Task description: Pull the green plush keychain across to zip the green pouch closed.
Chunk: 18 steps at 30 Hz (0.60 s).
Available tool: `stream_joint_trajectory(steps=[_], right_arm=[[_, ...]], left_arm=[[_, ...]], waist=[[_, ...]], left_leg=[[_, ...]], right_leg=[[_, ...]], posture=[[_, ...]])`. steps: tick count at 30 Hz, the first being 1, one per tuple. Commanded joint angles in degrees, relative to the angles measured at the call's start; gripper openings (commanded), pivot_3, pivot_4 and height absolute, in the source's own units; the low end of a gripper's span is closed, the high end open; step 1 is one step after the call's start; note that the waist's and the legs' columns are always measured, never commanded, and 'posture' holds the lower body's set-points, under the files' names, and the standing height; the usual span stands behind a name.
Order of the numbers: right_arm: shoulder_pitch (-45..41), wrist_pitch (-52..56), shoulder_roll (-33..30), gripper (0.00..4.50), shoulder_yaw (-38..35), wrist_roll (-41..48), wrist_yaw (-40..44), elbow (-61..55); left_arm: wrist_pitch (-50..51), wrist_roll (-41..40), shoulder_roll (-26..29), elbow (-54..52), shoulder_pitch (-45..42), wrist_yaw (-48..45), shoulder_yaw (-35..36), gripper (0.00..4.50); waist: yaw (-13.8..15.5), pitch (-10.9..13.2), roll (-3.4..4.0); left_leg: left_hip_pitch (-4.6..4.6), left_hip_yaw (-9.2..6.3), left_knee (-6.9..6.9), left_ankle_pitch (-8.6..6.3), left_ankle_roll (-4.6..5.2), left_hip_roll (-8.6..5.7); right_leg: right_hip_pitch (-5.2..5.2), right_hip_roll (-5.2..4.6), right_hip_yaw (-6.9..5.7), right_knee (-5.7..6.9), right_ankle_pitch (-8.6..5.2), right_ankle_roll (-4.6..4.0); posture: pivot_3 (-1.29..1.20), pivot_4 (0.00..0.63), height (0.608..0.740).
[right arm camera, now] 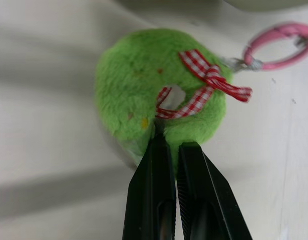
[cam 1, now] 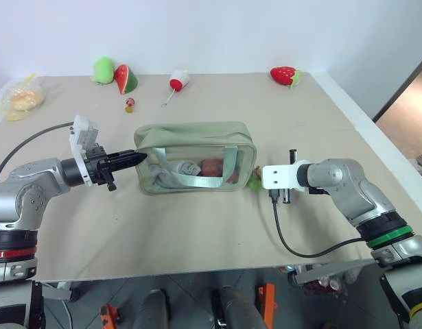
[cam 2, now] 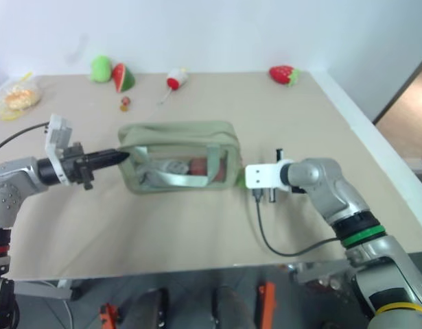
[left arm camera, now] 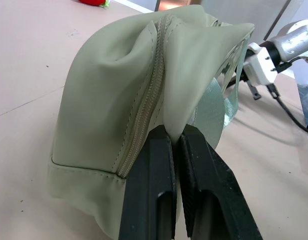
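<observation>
The green pouch stands in the middle of the table, its clear side panel and strap handle facing me. My left gripper points level at the pouch's left end and is shut on a fold of its fabric, beside the zipper. The green plush keychain is a fuzzy lime ring with a red checked ribbon and a pink loop. It lies by the pouch's right end. My right gripper angles down and is shut on the plush's edge.
Along the table's far side lie a strawberry plush, a red-and-white plush, a watermelon slice and a rounded green plush toy. A plastic bag sits far left. A black cable hangs from my right wrist.
</observation>
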Motion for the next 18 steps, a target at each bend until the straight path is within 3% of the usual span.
stream_joint_trajectory(steps=[1, 6, 8, 9, 10, 11, 13, 15, 18], right_arm=[[3.1, -0.8, 0.3, 0.04, 2.1, -0.4, 4.1, -0.3], [1.1, 4.6, 4.0, 0.04, -4.5, 3.6, 1.6, 2.1], [0.4, 9.7, 5.6, 0.64, -8.9, 8.6, 2.5, 2.6], [0.3, 10.9, 5.8, 0.73, -10.4, 10.5, 3.2, 2.5], [0.2, 12.3, 5.9, 0.96, -12.3, 12.5, 3.8, 2.2], [-0.1, 14.3, 6.1, 1.22, -14.4, 14.9, 4.0, 2.0], [-0.9, 18.0, 6.2, 2.16, -17.9, 18.6, 3.9, 2.1], [-1.7, 23.5, 6.0, 2.63, -22.1, 24.2, 5.5, 1.6], [-2.6, 29.8, 4.9, 2.65, -28.0, 31.5, 7.3, 1.3]], left_arm=[[0.2, -0.1, 0.4, -0.9, 0.3, 0.6, 0.8, 0.0], [0.2, 0.1, 0.3, -1.3, 0.8, 1.3, 0.6, 0.0], [1.3, -0.5, 0.5, -1.4, 1.1, 1.5, 0.8, 0.0], [1.4, -0.7, 0.5, -1.4, 1.2, 1.5, 0.9, 0.0], [2.5, -1.6, 0.5, -1.2, 1.0, 1.8, 1.5, 0.73], [3.4, -2.8, 0.6, -1.2, 0.8, 1.6, 2.2, 0.85], [4.3, -3.7, 0.8, -1.3, 0.4, 1.5, 3.0, 1.86], [4.4, -3.8, 1.5, -1.8, 0.7, 1.1, 3.2, 2.39], [4.7, -3.5, 2.7, -2.8, 1.4, 2.0, 3.7, 3.5]], waist=[[0.0, -0.1, -0.14], [-0.2, -0.2, -0.28], [-0.4, -0.2, -0.27], [-0.4, -0.2, -0.26], [-0.4, -0.2, -0.26], [-0.3, -0.1, -0.23], [-0.3, -0.1, -0.23], [-0.3, -0.1, -0.22], [-0.3, -0.1, -0.21]], left_leg=[[0.05, 0.0, -0.02, 0.0, 0.0, 0.0], [0.16, 0.02, -0.01, 0.0, 0.0, 0.0], [0.21, 0.02, 0.02, 0.0, 0.0, 0.0], [0.21, 0.02, 0.02, 0.01, -0.01, 0.0], [0.21, 0.01, 0.03, 0.04, -0.01, -0.01], [0.21, 0.01, 0.03, 0.05, -0.01, -0.01], [0.12, 0.02, 0.03, 0.08, -0.01, -0.02], [0.1, 0.02, 0.02, 0.07, -0.02, -0.02], [0.02, 0.03, -0.04, 0.07, -0.02, -0.02]], right_leg=[[0.04, 0.0, 0.0, 0.0, -0.04, -0.06], [0.15, -0.02, 0.01, 0.0, -0.1, -0.17], [0.18, -0.02, 0.02, 0.0, -0.05, -0.17], [0.18, -0.02, 0.03, 0.0, -0.03, -0.17], [0.18, -0.02, 0.04, 0.0, 0.02, -0.17], [0.18, -0.02, 0.04, 0.0, 0.02, -0.16], [0.11, -0.03, 0.05, 0.01, 0.04, -0.13], [0.09, -0.03, 0.05, 0.01, 0.04, -0.13], [-0.01, -0.02, 0.07, 0.01, 0.13, 0.07]], posture=[[0.0, 0.15, 0.74], [0.0, 0.15, 0.74], [0.0, 0.15, 0.74], [0.0, 0.15, 0.74], [0.0, 0.15, 0.74], [0.0, 0.15, 0.74], [0.0, 0.15, 0.74], [0.0, 0.15, 0.74], [0.0, 0.15, 0.74]])
